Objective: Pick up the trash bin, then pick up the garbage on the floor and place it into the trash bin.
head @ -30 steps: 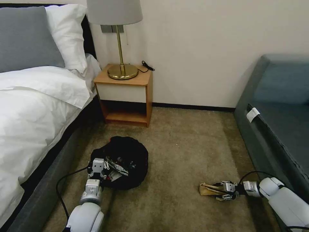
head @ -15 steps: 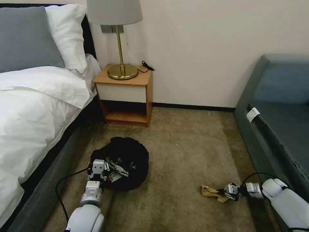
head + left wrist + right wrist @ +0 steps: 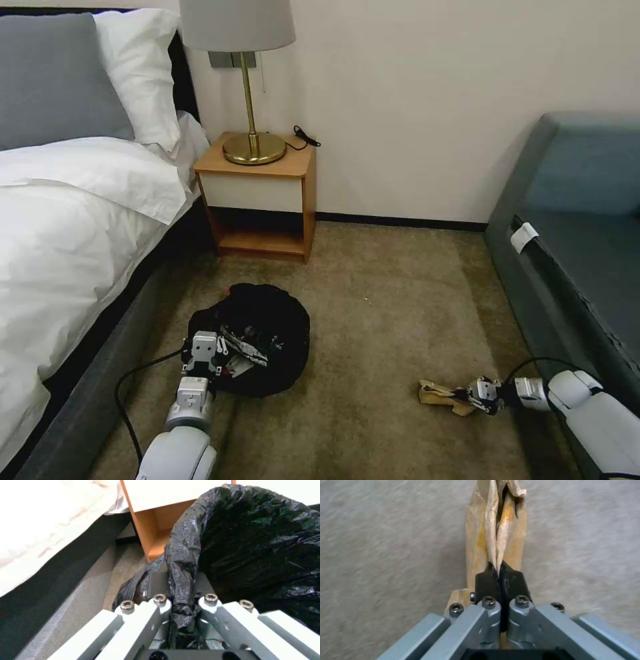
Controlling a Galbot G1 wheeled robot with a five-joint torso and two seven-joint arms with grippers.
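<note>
- The right claw (image 3: 500,580), pinched shut on the crumpled tan paper (image 3: 496,537) low over the carpet, should lift straight before swinging left.
- The left claw (image 3: 181,610) grips the bag-lined rim of the small round trash bin (image 3: 257,337).
- The paper has barely moved since a second ago.

The trash bin (image 3: 257,343) is held up over the brown carpet floor (image 3: 387,313) near the bed, and a crinkly black bag covers it all over, rim and sides. Some small bits of trash lie inside it near the rim. The crumpled tan paper (image 3: 440,395) is held low over the floor, well apart from the bin, and it looks long, thin and folded (image 3: 496,537).
</note>
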